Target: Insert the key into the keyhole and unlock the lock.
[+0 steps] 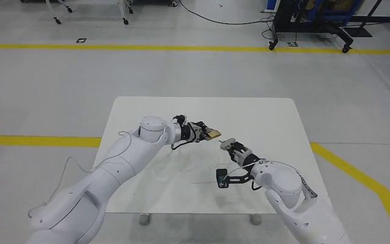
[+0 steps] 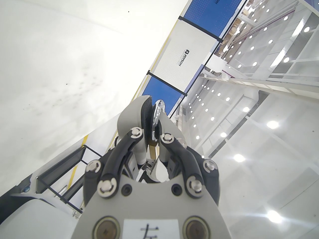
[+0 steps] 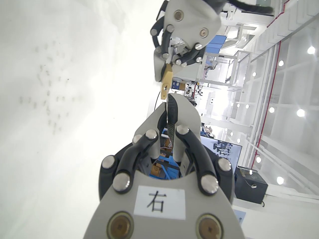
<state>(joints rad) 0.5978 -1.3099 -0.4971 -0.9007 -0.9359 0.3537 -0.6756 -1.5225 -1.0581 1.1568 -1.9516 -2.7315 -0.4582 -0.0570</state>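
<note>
Bright ceiling lamps (image 2: 272, 124); table (image 3: 62, 150) glare-washed; wrist views fisheye-bent.

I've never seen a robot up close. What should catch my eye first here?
Above the middle of the white table, the left gripper is clamped on a brass lock, held in the air. Facing it, the right gripper pinches a thin key whose tip is right at the lock's end; whether it is in, I cannot tell.

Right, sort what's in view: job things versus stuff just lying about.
Job: brass lock in left end effector; key in right end effector.
Lying about: black cable; black wheeled frame, both beyond the table.
</note>
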